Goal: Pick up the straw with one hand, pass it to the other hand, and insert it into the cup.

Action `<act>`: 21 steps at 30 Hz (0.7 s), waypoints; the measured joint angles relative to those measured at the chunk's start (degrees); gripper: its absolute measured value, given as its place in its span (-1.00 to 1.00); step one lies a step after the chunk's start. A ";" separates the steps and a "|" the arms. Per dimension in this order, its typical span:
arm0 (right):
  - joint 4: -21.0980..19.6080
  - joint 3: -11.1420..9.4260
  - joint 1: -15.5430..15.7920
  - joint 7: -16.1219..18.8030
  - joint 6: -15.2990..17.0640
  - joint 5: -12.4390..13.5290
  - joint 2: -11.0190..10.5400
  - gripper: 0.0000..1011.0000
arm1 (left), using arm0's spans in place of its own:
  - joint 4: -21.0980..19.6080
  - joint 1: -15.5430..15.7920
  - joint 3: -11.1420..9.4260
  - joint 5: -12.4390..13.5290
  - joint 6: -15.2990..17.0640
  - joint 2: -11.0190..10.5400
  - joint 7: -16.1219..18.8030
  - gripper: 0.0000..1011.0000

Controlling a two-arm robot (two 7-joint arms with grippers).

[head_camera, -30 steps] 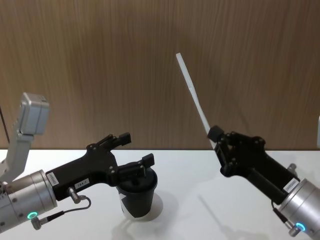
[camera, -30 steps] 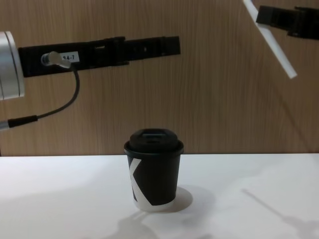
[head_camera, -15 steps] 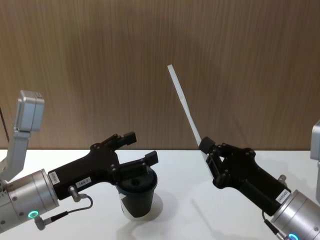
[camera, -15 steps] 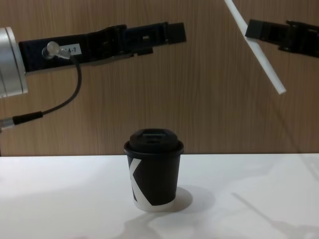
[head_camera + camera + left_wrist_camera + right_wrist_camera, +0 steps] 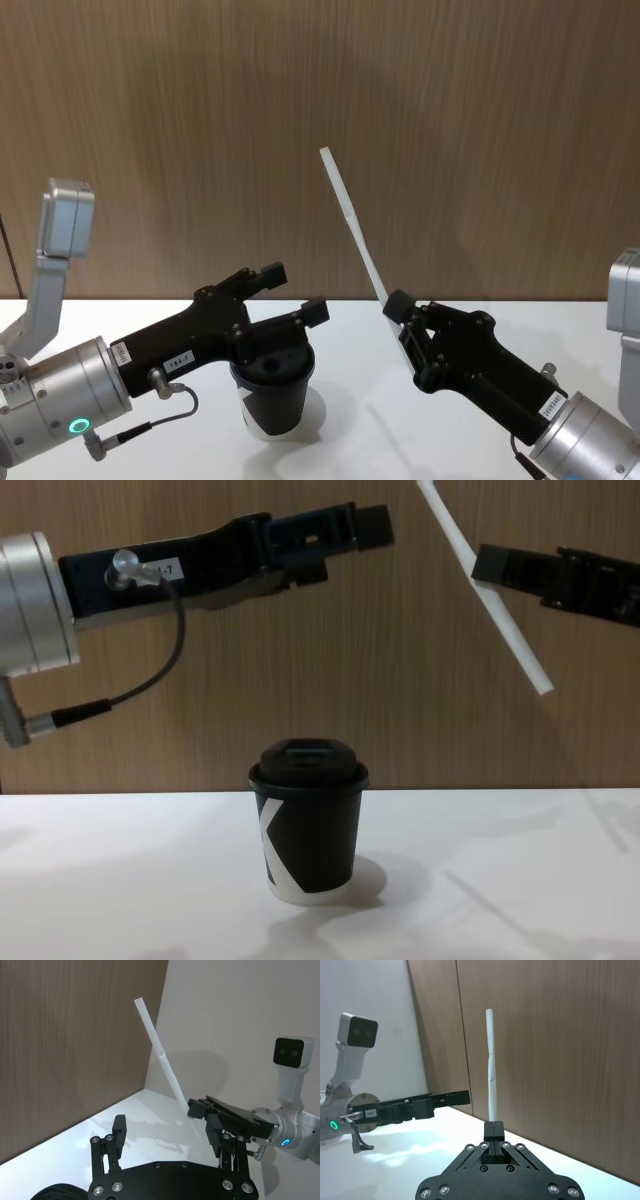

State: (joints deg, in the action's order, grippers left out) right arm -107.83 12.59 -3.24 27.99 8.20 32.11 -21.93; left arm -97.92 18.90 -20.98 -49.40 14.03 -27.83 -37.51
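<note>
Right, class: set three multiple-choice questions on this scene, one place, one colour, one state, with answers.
1. Where is the cup? A on a shelf; B upright on the table; C on its side.
2. What colour is the straw? A white; B red; C green.
3. The left end effector is: A shut on the straw; B shut on the cup; C open.
Answers: B, it stands on the table; A, plainly white; C, its fingers are spread, while the right end effector holds the straw.
</note>
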 joint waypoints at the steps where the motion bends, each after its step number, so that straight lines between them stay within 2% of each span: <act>1: 0.07 0.08 -0.04 0.05 0.00 0.05 -0.03 -1.00 | 0.01 0.04 -0.05 -0.24 0.10 0.08 0.00 0.98; 9: 0.81 1.43 -0.93 1.39 -0.03 0.59 -0.64 -1.00 | 0.02 0.30 -0.36 -2.32 1.20 0.70 0.14 0.98; 21: 1.15 3.23 -2.23 3.03 0.39 0.60 -1.91 -1.00 | 0.04 0.86 -0.97 -4.13 2.01 1.34 0.72 0.98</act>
State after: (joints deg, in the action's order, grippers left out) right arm -106.69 15.82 -5.46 31.02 8.59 32.71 -23.84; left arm -97.89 19.76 -21.95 -53.53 16.04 -26.48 -36.79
